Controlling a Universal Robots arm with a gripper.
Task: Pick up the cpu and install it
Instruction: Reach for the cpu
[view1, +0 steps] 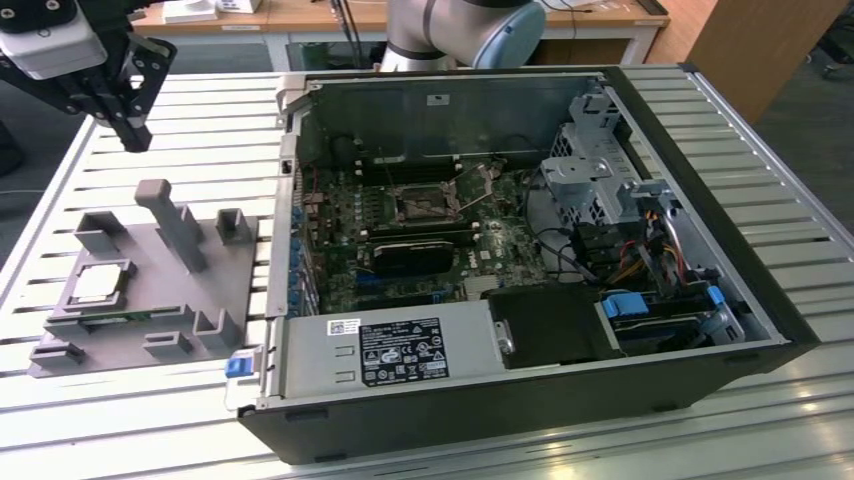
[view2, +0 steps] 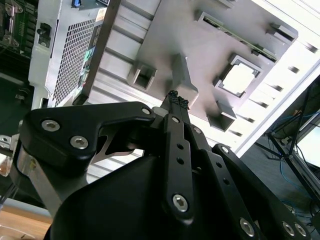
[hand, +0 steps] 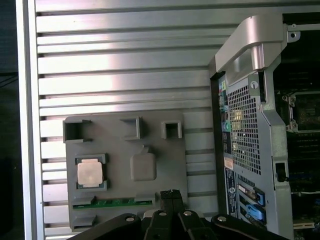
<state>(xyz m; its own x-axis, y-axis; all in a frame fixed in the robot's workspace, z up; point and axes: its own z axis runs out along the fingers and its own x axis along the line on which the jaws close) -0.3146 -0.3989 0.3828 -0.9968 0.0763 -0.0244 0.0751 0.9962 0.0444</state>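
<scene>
One silvery, pale-rimmed square cpu sits in the grey tray; jaws closed, empty.

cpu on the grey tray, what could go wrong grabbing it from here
The end effector hangs clear of the tray and looks shut; if it comes down that way, it would press on the cpu rather than grasp it. The tall post stands near the cpu's pocket, so the end effector might clip it on the way down.

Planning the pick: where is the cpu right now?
The cpu lies in a recess of the grey tray, at the exterior view's left of the open computer case.
</scene>
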